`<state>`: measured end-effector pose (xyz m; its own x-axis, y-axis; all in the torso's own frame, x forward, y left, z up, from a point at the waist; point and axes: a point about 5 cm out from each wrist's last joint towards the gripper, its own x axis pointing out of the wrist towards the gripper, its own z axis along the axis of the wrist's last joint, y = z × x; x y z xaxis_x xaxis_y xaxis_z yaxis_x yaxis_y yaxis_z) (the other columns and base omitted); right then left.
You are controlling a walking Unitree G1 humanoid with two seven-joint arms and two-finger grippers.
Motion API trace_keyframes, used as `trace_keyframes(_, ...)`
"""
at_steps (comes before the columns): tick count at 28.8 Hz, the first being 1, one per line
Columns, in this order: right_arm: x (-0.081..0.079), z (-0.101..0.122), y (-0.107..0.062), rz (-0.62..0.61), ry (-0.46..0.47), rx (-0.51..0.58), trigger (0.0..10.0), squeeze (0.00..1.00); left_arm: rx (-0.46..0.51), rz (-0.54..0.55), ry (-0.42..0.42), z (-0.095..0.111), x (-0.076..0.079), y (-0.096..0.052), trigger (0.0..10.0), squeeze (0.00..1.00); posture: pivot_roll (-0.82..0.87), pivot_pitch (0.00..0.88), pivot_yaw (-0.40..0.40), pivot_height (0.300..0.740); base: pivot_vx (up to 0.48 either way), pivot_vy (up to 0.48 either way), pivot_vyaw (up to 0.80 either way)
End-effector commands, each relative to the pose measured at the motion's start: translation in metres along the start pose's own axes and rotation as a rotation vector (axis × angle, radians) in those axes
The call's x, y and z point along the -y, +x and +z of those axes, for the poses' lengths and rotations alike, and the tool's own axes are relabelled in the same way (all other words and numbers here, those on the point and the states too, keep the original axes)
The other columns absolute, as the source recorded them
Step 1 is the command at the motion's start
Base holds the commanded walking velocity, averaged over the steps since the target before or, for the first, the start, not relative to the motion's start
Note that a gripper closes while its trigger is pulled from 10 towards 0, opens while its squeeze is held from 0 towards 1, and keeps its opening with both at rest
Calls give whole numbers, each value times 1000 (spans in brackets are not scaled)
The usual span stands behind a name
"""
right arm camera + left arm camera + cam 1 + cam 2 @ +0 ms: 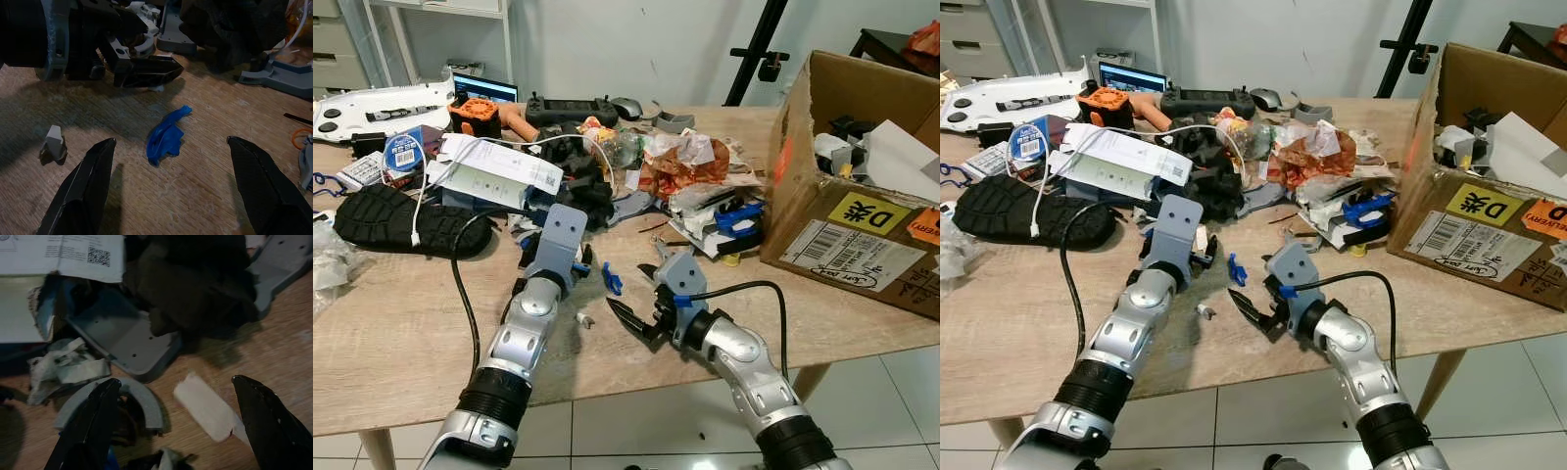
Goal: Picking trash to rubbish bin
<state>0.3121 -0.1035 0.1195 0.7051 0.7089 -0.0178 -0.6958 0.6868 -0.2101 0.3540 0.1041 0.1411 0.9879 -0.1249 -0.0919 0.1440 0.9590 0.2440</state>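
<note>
While the right gripper (168, 183) hangs spread wide over it, the blue scrap (165, 134) lies on bare wood (205, 196) between the two arms.

Looks like thin crumpled plastic: light, soft, not fragile, probably springy and easy to skid on the table. Long axis runs along the gripper's line of sight, thin tail end pointing away and slightly right, bulkier folded end nearest. Best pinch is across the thick middle, fingers either side of the long axis. Left gripper is also open, over a pale paper bit (208, 407) at the clutter's edge. Small grey clip (53, 143) sits nearby. Cardboard box (862, 206) stands well off to the right.
</note>
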Motion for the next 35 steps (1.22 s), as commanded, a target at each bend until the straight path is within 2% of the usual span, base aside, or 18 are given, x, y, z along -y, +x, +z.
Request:
trace_keyframes(1, -2, -2, -3, 6, -6, -10, 10000, 0, -68, 18, 13, -16, -2, -2, 10000, 0, -39, 154, -84, 740, 0, 0, 0)
trace_keyframes(5, -2, -3, -3, 10, -7, -13, 10000, 0, -90, 14, -8, -17, -2, -2, 10000, 0, -38, 148, -84, 740, 0, 0, 0)
trace_keyframes(10, -1, -3, -3, 18, -16, -23, 10000, 0, -224, -123, -80, -30, 15, -6, 10000, 0, -39, 131, -83, 740, 0, 0, 0)
trace_keyframes(11, -1, -3, -3, 17, -17, -23, 10000, 0, -231, -134, -95, -31, 16, -7, 5647, 0, -39, 131, -83, 740, 0, 0, 0)
trace_keyframes(12, 0, -3, -3, 17, -18, -24, 10000, 0, -235, -146, -108, -32, 18, -8, 0, 0, -40, 128, -83, 740, 0, 0, 0)
trace_keyframes(20, 2, -3, -4, 10, -28, -29, 10000, 0, -239, -187, -124, -34, 25, -11, 0, 0, -41, 116, -82, 740, 0, 0, 0)
trace_keyframes(27, 3, -1, -4, 7, -39, -18, 10000, 0, -216, -167, -111, -31, 20, -11, 0, 0, -42, 107, -80, 740, 0, 0, 0)
trace_keyframes(29, 5, 3, -3, -12, -32, 16, 10000, 0, -170, -131, -115, -24, 13, -9, 0, 0, -41, 105, -80, 740, 0, 0, 0)
trace_keyframes(30, 8, 12, -2, -52, 8, 87, 10000, 0, -91, -103, -115, -13, 3, -8, 0, 0, -40, 98, -81, 740, 0, 0, 0)
trace_keyframes(31, 8, 12, -2, -52, 8, 87, 10000, 0, -91, -103, -115, -13, 3, -8, 0, 0, -40, 98, -81, 740, 0, 0, 0)
trace_keyframes(33, 11, 18, -2, -82, 38, 138, 10000, 0, -29, -85, -127, -6, -5, -8, 0, 0, -40, 98, -81, 740, 0, 0, 0)
trace_keyframes(34, 13, 23, -2, -99, 51, 170, 10000, 0, 34, -89, -165, 2, -11, -9, 0, 0, -40, 98, -81, 740, 0, 0, 0)
trace_keyframes(35, 16, 30, -2, -129, 79, 225, 10000, 0, 130, -93, -237, 12, -21, -12, 0, 0, -34, 91, -83, 740, 0, 0, 0)
